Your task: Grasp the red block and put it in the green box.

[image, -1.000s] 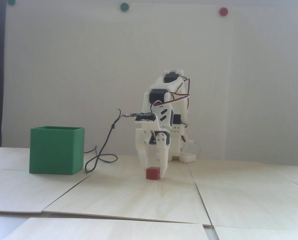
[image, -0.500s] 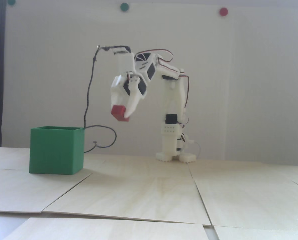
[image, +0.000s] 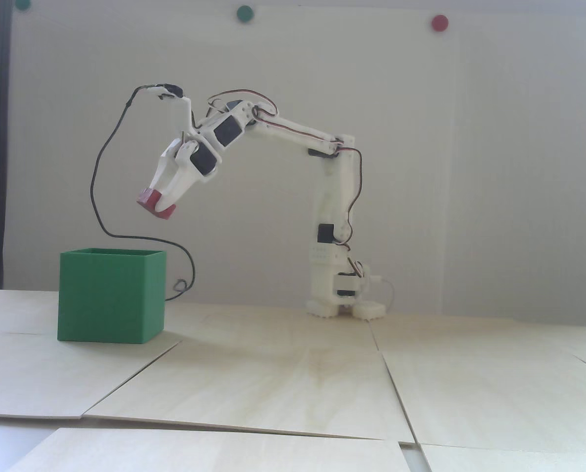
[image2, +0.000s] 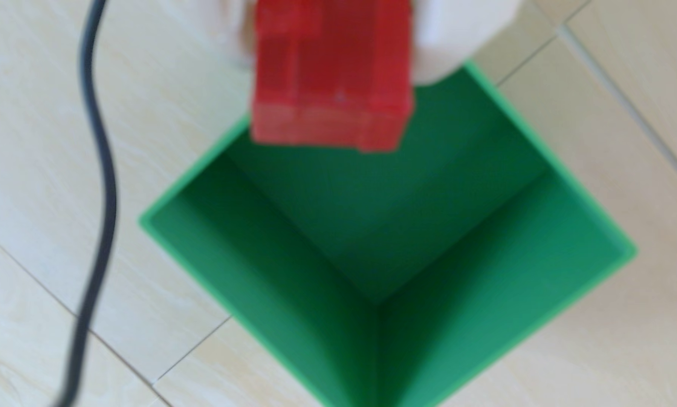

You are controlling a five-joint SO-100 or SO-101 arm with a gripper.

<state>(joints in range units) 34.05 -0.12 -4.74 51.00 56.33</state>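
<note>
The red block (image: 156,203) sits clamped in the gripper (image: 159,202), held high above the green box (image: 111,295) near its open top so a release should drop it inside.

**Red, green and pale wood**

The block (image: 156,205) is plain matte red, upper centre of the wrist view (image2: 331,78). The box (image: 111,295) is solid green, darker inside (image2: 387,235). The arm (image: 332,196) is white with black motor blocks and red wires. The cable (image: 101,216) is black. The table (image: 293,373) is pale wood grain. The wall dots are green (image: 244,13) and red (image: 439,22).
</note>
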